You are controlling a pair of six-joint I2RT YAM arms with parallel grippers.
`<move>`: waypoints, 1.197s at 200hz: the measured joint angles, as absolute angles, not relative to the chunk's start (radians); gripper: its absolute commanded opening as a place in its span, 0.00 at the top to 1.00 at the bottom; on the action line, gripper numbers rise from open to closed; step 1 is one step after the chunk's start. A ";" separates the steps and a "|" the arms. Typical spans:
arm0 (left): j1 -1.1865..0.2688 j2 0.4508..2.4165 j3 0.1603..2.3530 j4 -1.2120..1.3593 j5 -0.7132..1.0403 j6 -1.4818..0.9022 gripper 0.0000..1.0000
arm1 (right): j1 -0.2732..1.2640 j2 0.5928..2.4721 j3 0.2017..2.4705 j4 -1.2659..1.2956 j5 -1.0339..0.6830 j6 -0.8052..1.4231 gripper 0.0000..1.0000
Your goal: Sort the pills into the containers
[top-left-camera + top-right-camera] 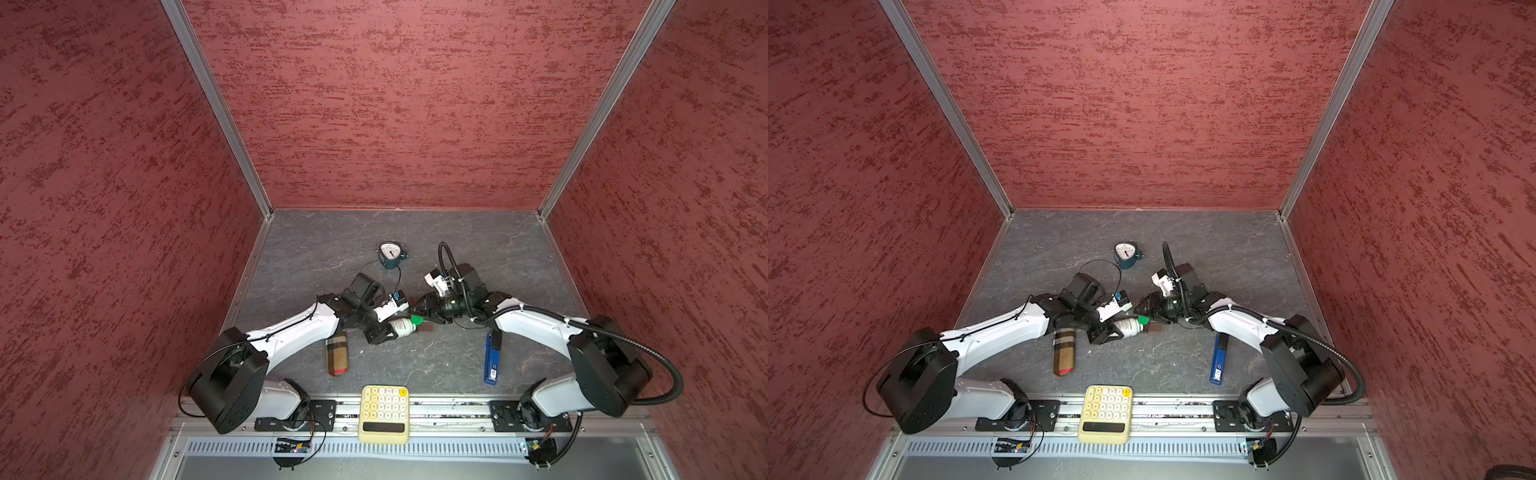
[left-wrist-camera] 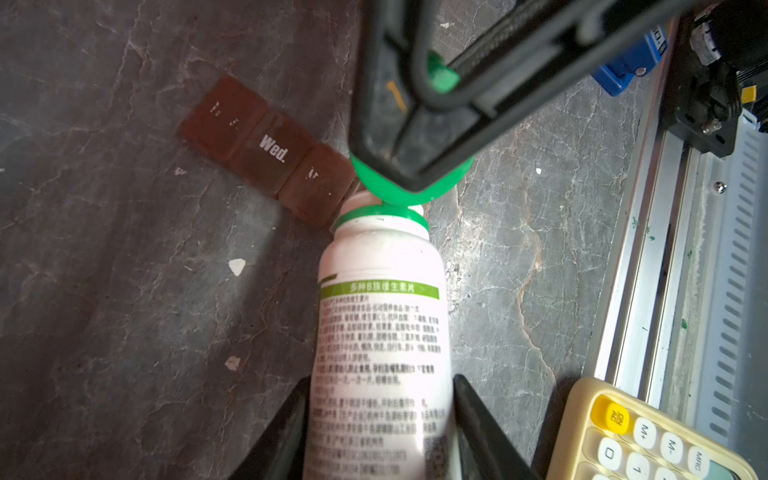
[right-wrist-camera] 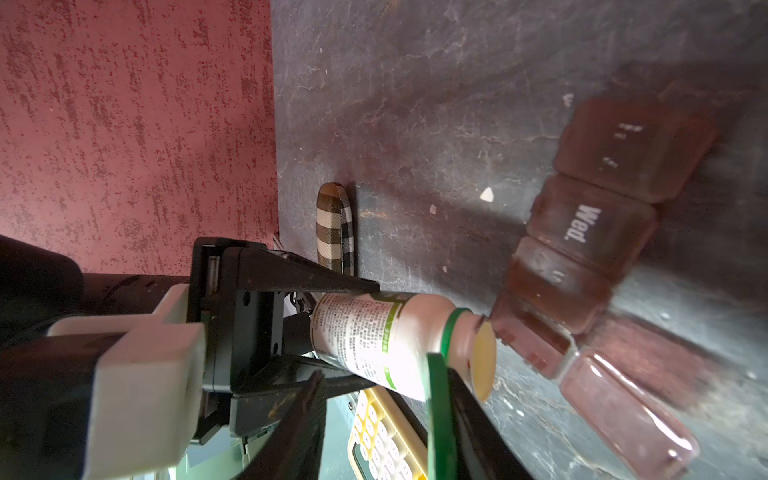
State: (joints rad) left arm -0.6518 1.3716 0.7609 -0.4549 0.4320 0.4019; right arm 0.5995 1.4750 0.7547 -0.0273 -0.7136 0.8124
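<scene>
**Cap off, bottle mouth hanging at the pill-box strip**

The left gripper (image 2: 382, 380) is clenching the body of the white bottle (image 2: 380, 332), holding it almost level over the middle of the table (image 1: 436, 249) with its mouth pointing right. The right gripper (image 1: 419, 316) is pinching the green cap (image 2: 399, 189), which is sitting off the neck, close beside the mouth.

The brown pill-box strip (image 2: 270, 151) is lying flat on the table right at the bottle mouth; in both top views the grippers are hiding most of it. Its "Wed." lid is showing closed. In the right wrist view the cell nearest the mouth is looking open, its clear lid swung out.

A few white flecks (image 2: 237, 266) are lying on the table near-left of the strip; whether they are pills cannot be told.
</scene>
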 measured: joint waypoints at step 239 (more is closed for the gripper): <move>-0.670 1.474 0.894 -0.564 0.401 0.448 1.00 | 0.585 1.478 0.733 -0.019 -0.712 0.811 0.54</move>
State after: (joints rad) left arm -0.6697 1.4738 0.8944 -0.5636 0.4007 0.4480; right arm 0.5850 1.4776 0.7330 -0.0189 -0.7120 0.8112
